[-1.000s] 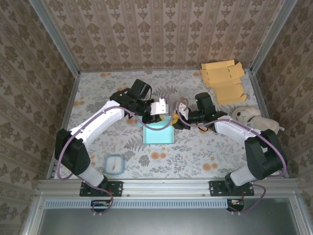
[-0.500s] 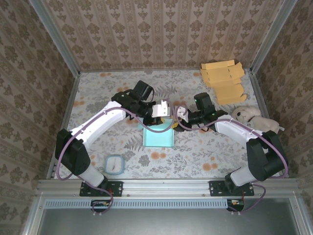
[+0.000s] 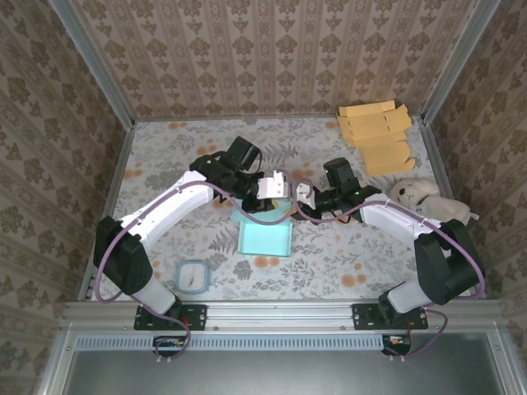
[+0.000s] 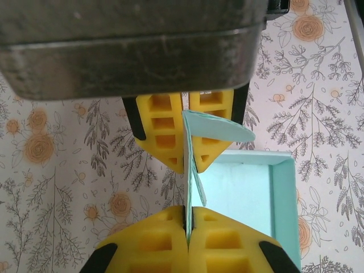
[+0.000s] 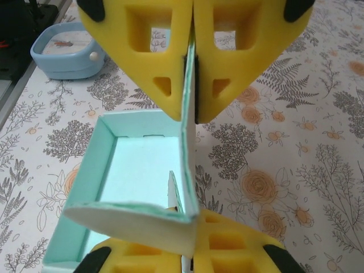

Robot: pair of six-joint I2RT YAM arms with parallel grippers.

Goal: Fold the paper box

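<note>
paper box, place: the light teal paper box (image 3: 263,237) lies on the flowered table (image 3: 165,164), near the middle of the top view and slightly below centre, between the two arms.
paper box, shape now: an open tray with low standing walls. A rounded flap (image 5: 131,222) is loose and curls over the opening.
left gripper: the left gripper (image 4: 186,170) is closed flat on a thin upright teal panel at the upper edge of the box. The panel is seen edge-on between the yellow pads (image 4: 162,122).
right gripper: the right gripper (image 5: 189,116) is also pressed together, on the same upright panel, just beside the corner that carries the rounded flap.
weight and stiffness (my judgement): very light, thin card. It bends easily, and it will probably slide on the table if pushed from one side only.
fragility (my judgement): a wrong crease will likely stay, and a hard pull could tear a corner.
where to take hold (my judgement): on the flat part of a wall or flap, close to its fold line, with the other gripper steadying the tray.
writing and brands: none that I can read. The box is plain teal outside and white on the flap's underside.
other things: tan flat cardboard blanks (image 3: 375,136) at the upper right, a plush toy (image 3: 420,196) at the right, and a small blue container (image 3: 192,276) at the lower left, all apart from the box.
</note>
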